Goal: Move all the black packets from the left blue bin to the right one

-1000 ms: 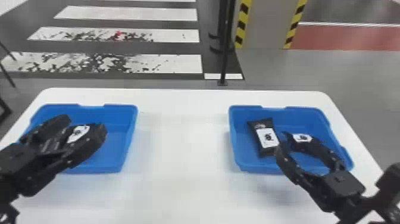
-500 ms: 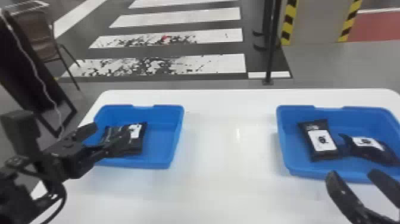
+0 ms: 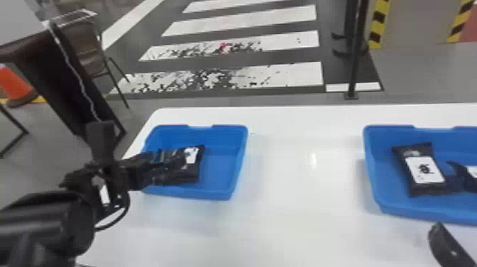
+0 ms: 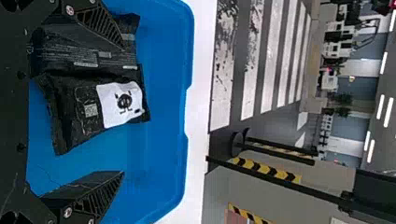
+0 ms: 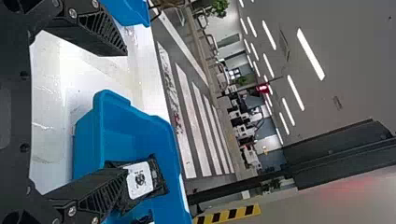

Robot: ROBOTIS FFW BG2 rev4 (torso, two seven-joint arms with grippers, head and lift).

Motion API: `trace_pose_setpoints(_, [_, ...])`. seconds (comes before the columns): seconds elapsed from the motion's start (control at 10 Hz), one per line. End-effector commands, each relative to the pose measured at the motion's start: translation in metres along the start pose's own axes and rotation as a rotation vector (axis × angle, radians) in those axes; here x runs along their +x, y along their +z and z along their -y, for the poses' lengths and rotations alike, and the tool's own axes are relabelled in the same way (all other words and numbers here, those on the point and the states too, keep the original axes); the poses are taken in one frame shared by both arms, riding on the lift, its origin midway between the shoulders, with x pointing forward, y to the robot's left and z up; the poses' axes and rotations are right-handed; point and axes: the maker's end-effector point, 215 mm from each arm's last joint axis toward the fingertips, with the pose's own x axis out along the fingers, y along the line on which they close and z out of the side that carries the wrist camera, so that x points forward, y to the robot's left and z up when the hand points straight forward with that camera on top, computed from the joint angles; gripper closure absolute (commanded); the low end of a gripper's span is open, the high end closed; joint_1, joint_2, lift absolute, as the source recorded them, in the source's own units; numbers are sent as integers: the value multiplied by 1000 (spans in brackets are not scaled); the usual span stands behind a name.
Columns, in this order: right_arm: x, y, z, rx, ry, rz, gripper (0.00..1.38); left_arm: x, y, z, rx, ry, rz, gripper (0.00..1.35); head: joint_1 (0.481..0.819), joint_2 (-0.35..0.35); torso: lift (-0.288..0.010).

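My left gripper (image 3: 177,165) is over the left blue bin (image 3: 221,195), beside its black packets (image 3: 195,159). In the left wrist view this gripper (image 4: 122,109) has its fingers wide apart, with two overlapping packets lying in the bin below; one packet (image 4: 77,109) has its white label up, the other (image 4: 88,49) is partly behind a finger. My right gripper (image 3: 449,246) is on the near side of the right blue bin (image 3: 372,184); in the right wrist view the gripper (image 5: 125,112) stands open and empty. Two packets, one upright-labelled (image 3: 424,170) and one at the edge (image 3: 470,174), lie in the right bin.
Both bins stand on a white table (image 3: 305,159), with a wide stretch of tabletop between them. Beyond its far edge are a thin black post (image 3: 355,53) and, at the left, a chair (image 3: 85,49).
The head view has swung left, shifting both bins rightward in it. My right gripper has drawn back from over the right bin, leaving a packet there. My left gripper stays around the left bin.
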Motion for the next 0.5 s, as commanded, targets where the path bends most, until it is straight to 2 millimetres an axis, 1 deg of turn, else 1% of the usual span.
trace_pose_setpoints(0.0, [0,-2,-1,8,1,-1,147,26,-13,-7,-43,7,-75,130,695,276,-185])
trace_pose_setpoints(0.1, [2,-3,-3,20,7,0,147,41,-21,0,-47,-9,-119,130,695,278,-185])
trace_pose_setpoints(0.2, [2,-4,-4,23,9,1,147,52,-28,0,-51,-6,-165,131,695,274,-185])
trace_pose_setpoints(0.3, [3,-4,-5,27,11,-1,147,67,-35,11,-64,-41,-194,134,695,265,-185])
trace_pose_setpoints(0.4, [3,-9,-5,35,12,-11,148,76,-42,27,-62,-78,-220,139,695,254,-185])
